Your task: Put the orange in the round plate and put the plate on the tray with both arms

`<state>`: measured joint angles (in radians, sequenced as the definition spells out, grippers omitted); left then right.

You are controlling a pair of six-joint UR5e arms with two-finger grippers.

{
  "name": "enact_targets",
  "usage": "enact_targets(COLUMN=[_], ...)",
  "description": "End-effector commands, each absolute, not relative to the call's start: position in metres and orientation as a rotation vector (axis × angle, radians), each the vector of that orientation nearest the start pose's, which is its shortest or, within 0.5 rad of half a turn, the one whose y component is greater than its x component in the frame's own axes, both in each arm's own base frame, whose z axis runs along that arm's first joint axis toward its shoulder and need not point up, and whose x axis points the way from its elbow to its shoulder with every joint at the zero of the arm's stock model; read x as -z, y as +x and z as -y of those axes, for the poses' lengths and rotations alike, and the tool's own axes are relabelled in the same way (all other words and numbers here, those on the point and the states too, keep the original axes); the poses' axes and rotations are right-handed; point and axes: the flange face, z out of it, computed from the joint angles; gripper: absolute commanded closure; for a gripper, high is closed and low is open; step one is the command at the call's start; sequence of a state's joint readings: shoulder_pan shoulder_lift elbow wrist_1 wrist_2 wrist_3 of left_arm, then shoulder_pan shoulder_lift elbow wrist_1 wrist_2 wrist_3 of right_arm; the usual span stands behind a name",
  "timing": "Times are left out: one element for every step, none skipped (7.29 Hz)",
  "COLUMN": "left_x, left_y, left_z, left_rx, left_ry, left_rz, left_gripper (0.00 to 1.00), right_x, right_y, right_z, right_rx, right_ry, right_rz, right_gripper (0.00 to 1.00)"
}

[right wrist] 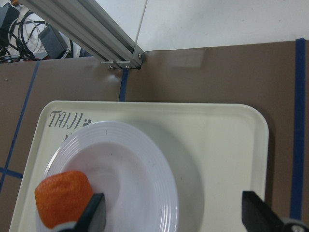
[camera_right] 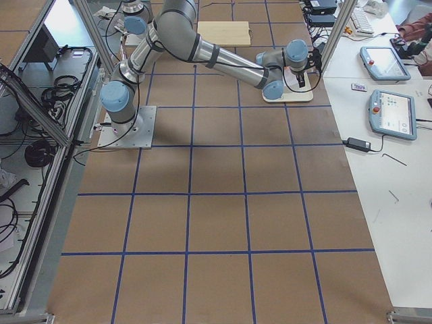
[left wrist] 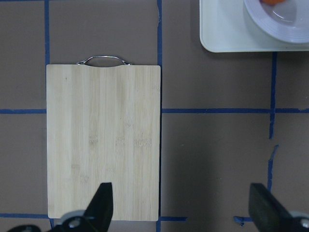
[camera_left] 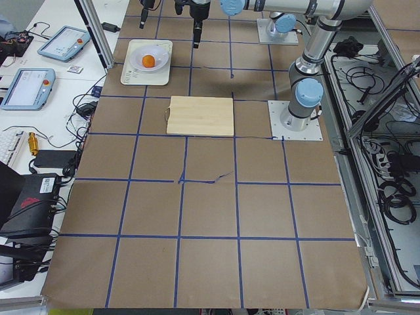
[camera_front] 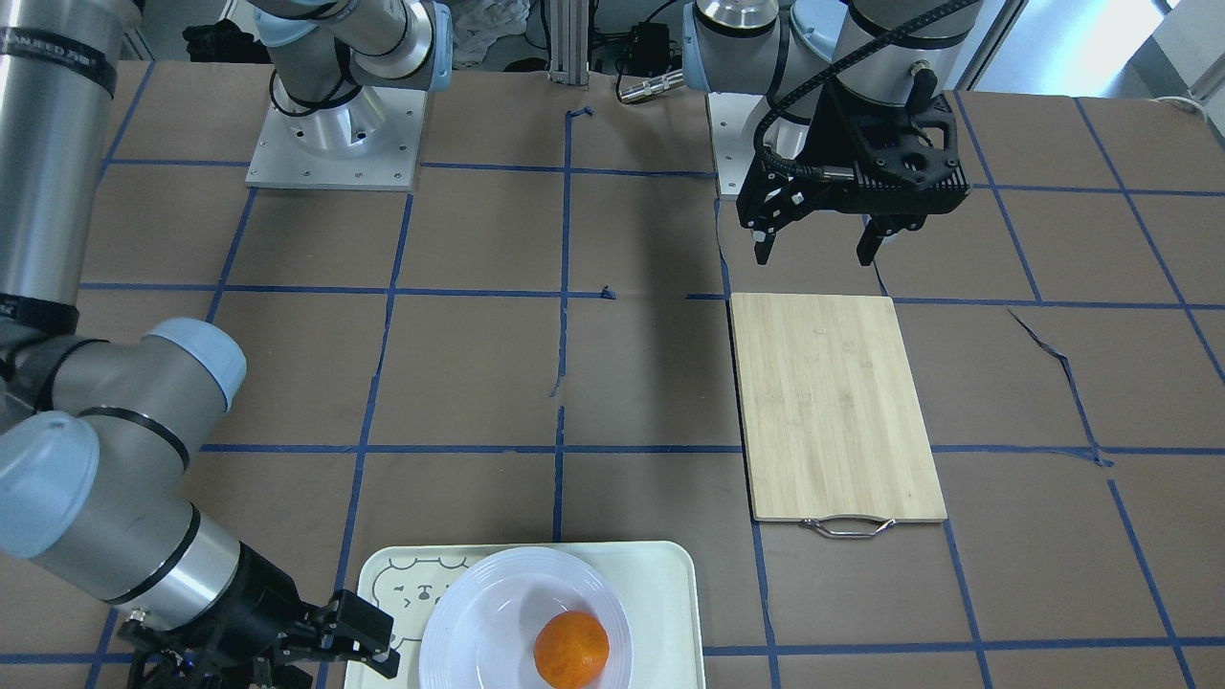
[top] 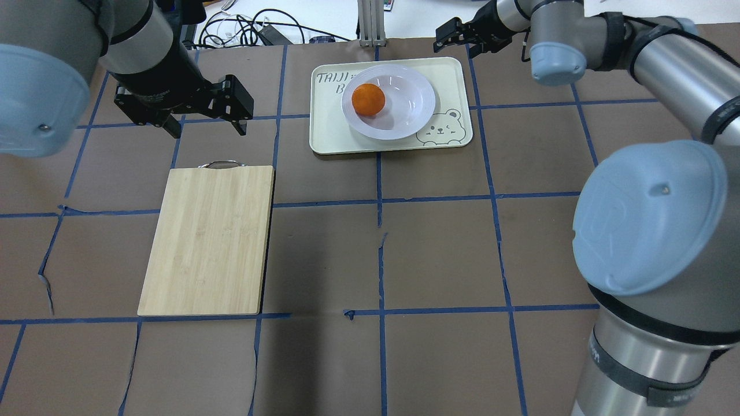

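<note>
The orange (top: 368,99) lies in the white round plate (top: 417,108), left of the well's middle. The plate rests on the cream tray (top: 329,134) at the table's far side, next to the bear drawing. My right gripper (top: 457,46) hangs open just beyond the tray's far right corner, holding nothing. In the right wrist view its fingers (right wrist: 94,215) stand wide apart over the plate (right wrist: 135,164), orange (right wrist: 63,198) and tray (right wrist: 222,140). My left gripper (top: 208,128) is open and empty, above the cutting board, left of the tray.
A bamboo cutting board (top: 208,240) with a metal handle (top: 219,164) lies on the left half of the brown, blue-taped table. An aluminium post (top: 370,23) and cables stand behind the tray. My right arm's elbow (top: 647,214) looms large at the near right.
</note>
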<state>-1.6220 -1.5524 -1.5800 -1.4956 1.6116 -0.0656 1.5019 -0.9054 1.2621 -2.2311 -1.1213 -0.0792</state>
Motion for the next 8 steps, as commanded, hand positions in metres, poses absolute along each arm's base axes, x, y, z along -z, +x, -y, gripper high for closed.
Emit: enact_targets(left_x=[-0.5,-0.5,-0.5,-0.5,-0.5,-0.5,-0.5,-0.5], left_y=[-0.151,-0.151,-0.151,-0.15,-0.151,-0.151,-0.151,-0.151], left_z=[0.486,0.486,0.486,0.486,0.486,0.486,0.486,0.486], left_rx=[0.134,0.134,0.134,0.134,0.134,0.134,0.134,0.134], left_ry=[-0.033,-0.031,-0.033,-0.033,-0.031,-0.031,-0.031,-0.031], left_rz=[-3.105,-3.105,-3.105,-3.105,-3.105,-3.105,-3.105,-3.105], left_gripper=[0.0,0.0,0.0,0.0,0.0,0.0,0.0,0.0], right_x=[-0.369,-0.396,-0.405,-0.408,-0.43,-0.449,-0.465,-0.468], right_y=[0.119,0.112,0.109,0.109,0.11,0.111,0.106,0.104], right_z=[0.706,0.683,0.666,0.651,0.629,0.61,0.597,0.592], right_rx=[0.14,0.08,-0.026,-0.141,-0.203,-0.256,-0.255,-0.255], right_ry=[-0.037,-0.027,-0.021,0.0,0.025,0.104,0.181,0.186], right_rz=[-2.826,-2.916,-2.969,-2.963,-2.962,-2.965,-3.039,-3.067], right_gripper=[0.0,0.0,0.0,0.0,0.0,0.0,0.0,0.0])
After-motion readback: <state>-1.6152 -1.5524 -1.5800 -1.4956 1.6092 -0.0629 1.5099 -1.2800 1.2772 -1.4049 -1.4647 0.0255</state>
